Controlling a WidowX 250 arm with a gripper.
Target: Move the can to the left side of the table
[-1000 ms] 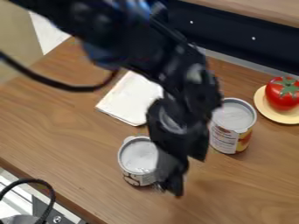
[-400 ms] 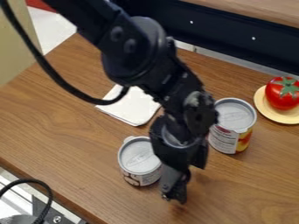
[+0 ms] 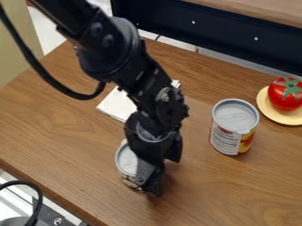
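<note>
A brown wood-grain counter (image 3: 65, 132) slants across the frame, its near edge running from the left side down to the bottom. A black robot arm (image 3: 115, 53) comes in at the upper left, a dark cable (image 3: 44, 75) looping beside it. Its gripper (image 3: 163, 175) hangs low, just below centre, covering the right part of an upright grey-lidded can (image 3: 126, 160). How far the jaws are open, and whether they grip that can, I cannot tell.

Right of centre stands a taller can (image 3: 235, 126) with a white and yellow label. At the right edge, a red tomato (image 3: 283, 99) sits on a pale yellow plate (image 3: 272, 115). A white sheet (image 3: 116, 107) lies partly behind the arm. Along the top runs a black panel (image 3: 227, 33) below pale wood (image 3: 259, 9); metal equipment (image 3: 56, 216) fills the lower-left corner.
</note>
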